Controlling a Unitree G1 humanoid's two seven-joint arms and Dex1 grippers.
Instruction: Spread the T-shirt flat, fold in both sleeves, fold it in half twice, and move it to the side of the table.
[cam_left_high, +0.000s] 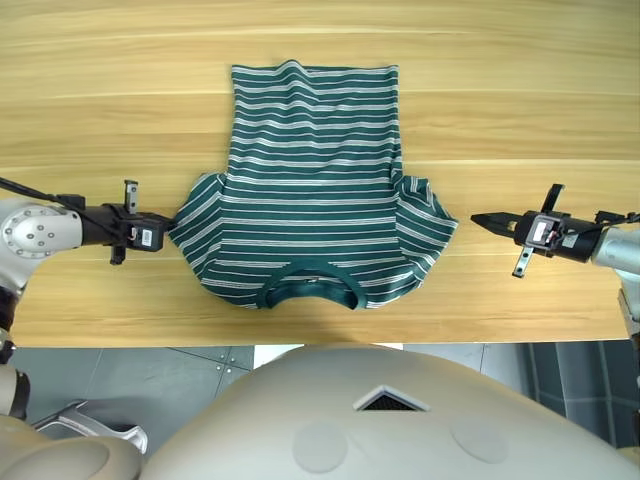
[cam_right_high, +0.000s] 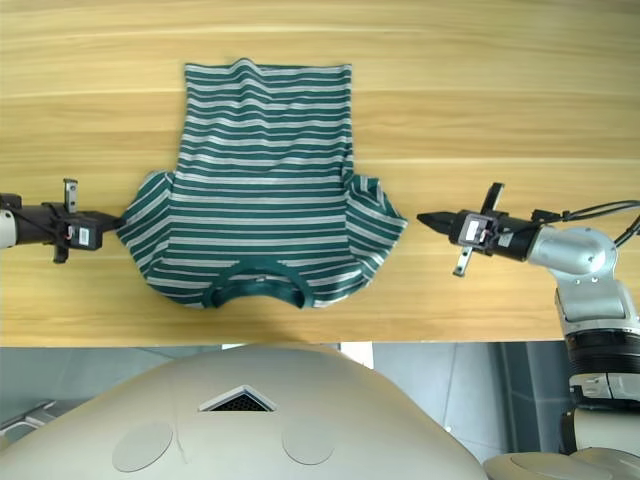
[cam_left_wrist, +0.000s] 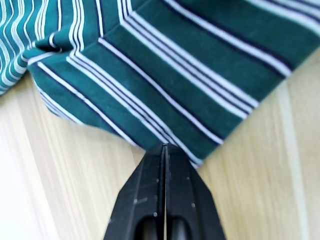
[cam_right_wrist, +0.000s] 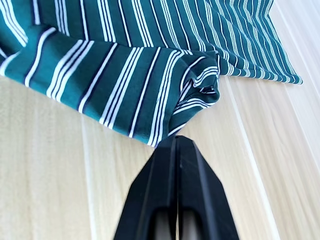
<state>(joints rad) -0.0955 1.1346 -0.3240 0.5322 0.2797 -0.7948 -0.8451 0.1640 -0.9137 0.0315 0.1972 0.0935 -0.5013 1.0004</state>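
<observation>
A dark green T-shirt (cam_left_high: 310, 170) with thin white stripes lies on the wooden table (cam_left_high: 90, 90), collar (cam_left_high: 310, 285) toward me and hem at the far side. Both short sleeves are spread outward from the body. My left gripper (cam_left_high: 173, 227) is shut, and its tip touches the edge of the left sleeve (cam_left_wrist: 150, 95), with no cloth visibly between the fingers. My right gripper (cam_left_high: 476, 218) is also shut and lies just off the right sleeve (cam_right_wrist: 130, 90), a small gap away from its rumpled cuff (cam_right_wrist: 202, 82).
The table's front edge (cam_left_high: 120, 342) runs close below the collar, with grey floor (cam_left_high: 130, 380) beyond it. Bare wood stretches to the left, to the right and behind the hem.
</observation>
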